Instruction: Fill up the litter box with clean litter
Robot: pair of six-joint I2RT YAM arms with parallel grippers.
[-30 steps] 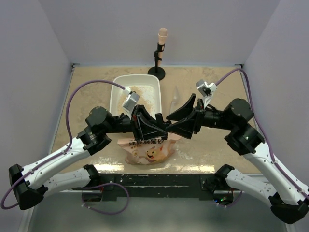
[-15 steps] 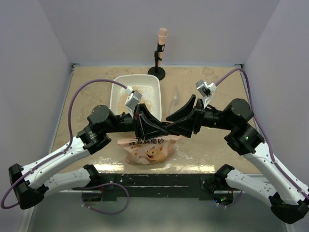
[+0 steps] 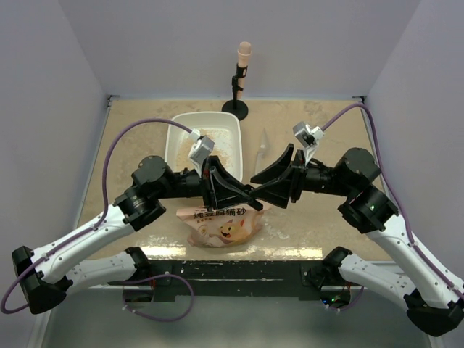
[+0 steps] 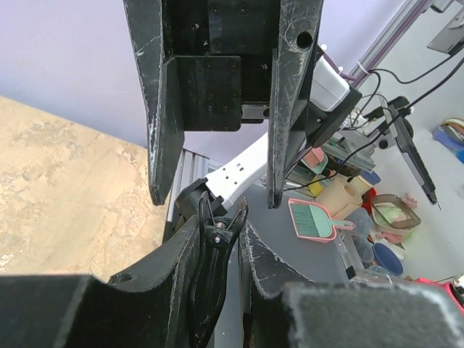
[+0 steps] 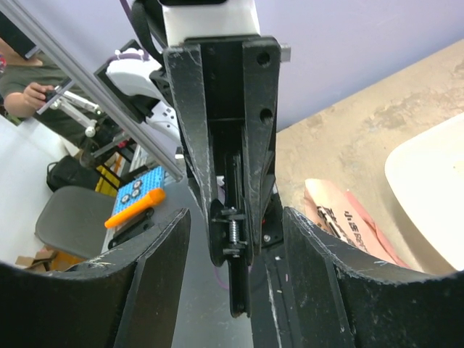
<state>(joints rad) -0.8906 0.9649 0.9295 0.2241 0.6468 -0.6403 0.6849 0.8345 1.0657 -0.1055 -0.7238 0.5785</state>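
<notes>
At mid-table the left gripper (image 3: 245, 197) and right gripper (image 3: 255, 185) point at each other, tips nearly meeting just above the upper edge of the bag (image 3: 221, 225). Whether either one touches the bag cannot be told from above. The right gripper's fingers are spread wide, as its own wrist view shows plainly, and they hold nothing. The left gripper's fingers stand apart by a narrower gap, with a slim black scissors-like tool pinched between them. The bag lies flat on the table (image 3: 326, 138), printed side up, close to the arm bases. Behind it, left of centre and toward the back wall, sits the box (image 3: 176, 141), its long side running away from the arms. Litter (image 3: 221, 145) covers part of its floor, mostly the middle and left, while the right edge shows bare white. In the right wrist view a corner of the bag lies near the box's rounded rim, with a strip of table between them. A stand (image 3: 239, 94) rises just beyond the box's far right corner.
</notes>
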